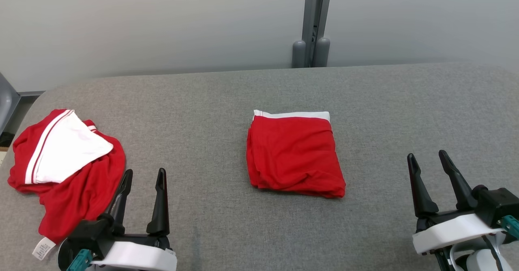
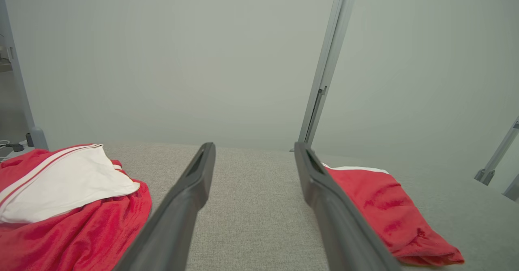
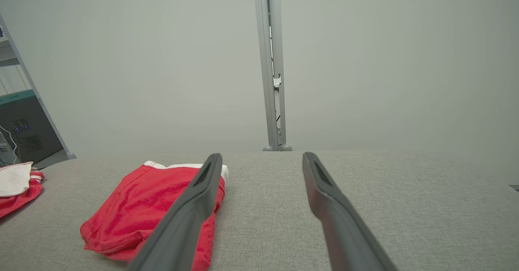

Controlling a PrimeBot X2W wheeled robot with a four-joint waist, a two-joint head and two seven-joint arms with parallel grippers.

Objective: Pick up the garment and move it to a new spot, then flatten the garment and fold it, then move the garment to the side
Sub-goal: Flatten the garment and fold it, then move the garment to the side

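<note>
Folded red garment (image 1: 295, 157) on grey table (image 1: 211, 100)

Two garments are lying on the worktop (image 1: 227, 96): one folded garment (image 1: 294, 155) at its middle, one crumpled garment (image 1: 65, 169) by its left edge. Two grippers are hovering at its near edge, the left gripper (image 1: 145, 171) and the right gripper (image 1: 426, 154); one post (image 1: 314, 23) is standing beyond its far edge

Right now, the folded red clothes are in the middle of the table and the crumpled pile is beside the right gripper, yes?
No. The crumpled pile lies beside the left gripper, not the right, as the head view shows. The folded red clothes do sit in the middle of the table.
</note>
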